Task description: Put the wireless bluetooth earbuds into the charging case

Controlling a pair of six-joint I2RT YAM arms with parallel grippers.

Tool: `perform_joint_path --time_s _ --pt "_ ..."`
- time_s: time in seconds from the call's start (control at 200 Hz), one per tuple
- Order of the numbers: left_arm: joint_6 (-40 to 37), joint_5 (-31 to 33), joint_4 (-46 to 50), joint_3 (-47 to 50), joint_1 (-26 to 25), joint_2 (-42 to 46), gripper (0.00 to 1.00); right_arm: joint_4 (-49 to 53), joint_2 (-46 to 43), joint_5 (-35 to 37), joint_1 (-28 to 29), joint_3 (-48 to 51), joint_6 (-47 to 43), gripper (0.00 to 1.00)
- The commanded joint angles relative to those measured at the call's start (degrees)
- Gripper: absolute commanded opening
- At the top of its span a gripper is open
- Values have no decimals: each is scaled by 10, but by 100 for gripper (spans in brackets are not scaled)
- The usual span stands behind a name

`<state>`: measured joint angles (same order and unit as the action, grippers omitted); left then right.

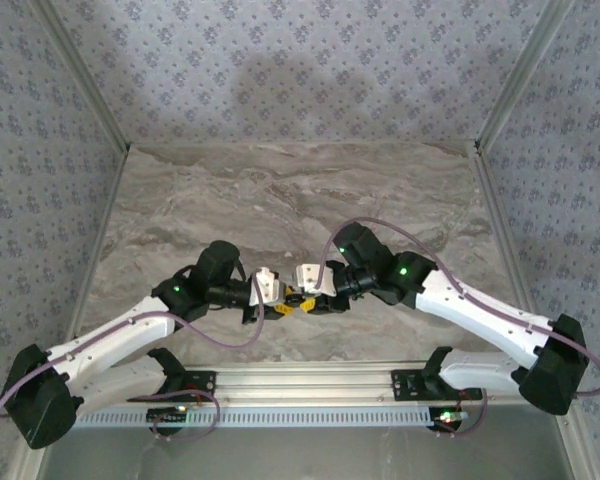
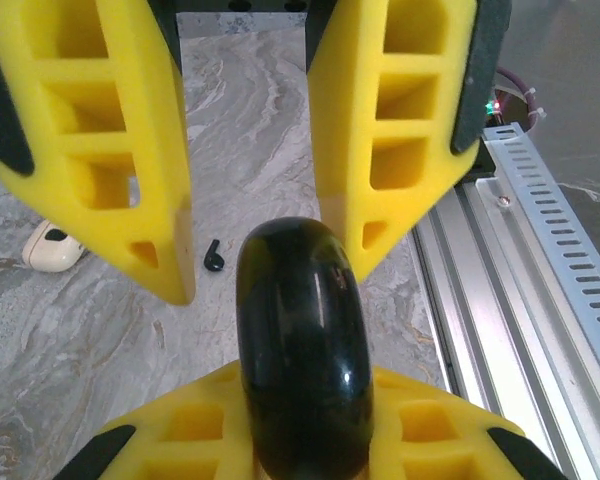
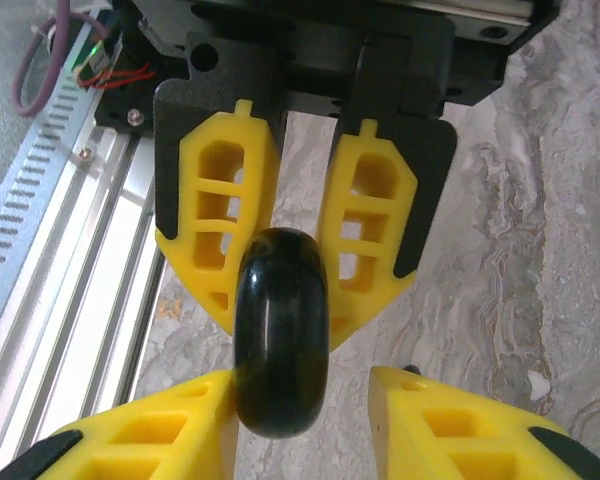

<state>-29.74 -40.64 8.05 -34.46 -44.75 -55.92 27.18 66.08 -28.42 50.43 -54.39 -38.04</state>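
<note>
The charging case (image 2: pixel 302 330), a glossy round black puck, is held on edge above the table near the rail. My left gripper (image 2: pixel 302 400) is shut on it, a yellow finger pressing each flat side. My right gripper (image 3: pixel 300 385) faces it from the other side and is open. Its left finger (image 3: pixel 170 430) lies against the case (image 3: pixel 280 320), while the right finger (image 3: pixel 460 420) stands clear with a gap. One tiny black earbud (image 2: pixel 214 255) lies on the marble beneath the grippers. In the top view both grippers (image 1: pixel 298 302) meet at the table's near middle.
A cream-coloured rounded object (image 2: pixel 50 247) lies on the marble left of the earbud. The aluminium rail (image 2: pixel 510 290) and slotted cable duct (image 3: pixel 40 210) run along the near edge close to the grippers. Marble tabletop (image 1: pixel 300 200) stretches to the back walls.
</note>
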Motion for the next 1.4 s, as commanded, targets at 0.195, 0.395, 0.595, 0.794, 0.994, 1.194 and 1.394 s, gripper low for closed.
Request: perform_joint_path --time_s 0.195,0.395,0.595,0.794,0.994,1.194,1.394 --pt "-3 -34 -3 -11 -3 9 15 -82 -52 -1 -57 35 66 36" --pt "7 -33 -23 0 -3 10 15 -109 -64 -6 -73 48 93 36" --pt "66 3 -139 58 3 16 15 -97 -92 6 -98 62 186 38" --pt "145 36 -262 137 11 34 15 38 -88 121 -115 59 337 41" --pt "158 50 -253 153 16 54 15 159 12 176 -171 34 451 45" --pt "159 72 -253 162 19 72 15 126 133 144 -218 35 484 46" --pt "158 80 -242 166 23 93 15 113 208 142 -241 21 488 49"
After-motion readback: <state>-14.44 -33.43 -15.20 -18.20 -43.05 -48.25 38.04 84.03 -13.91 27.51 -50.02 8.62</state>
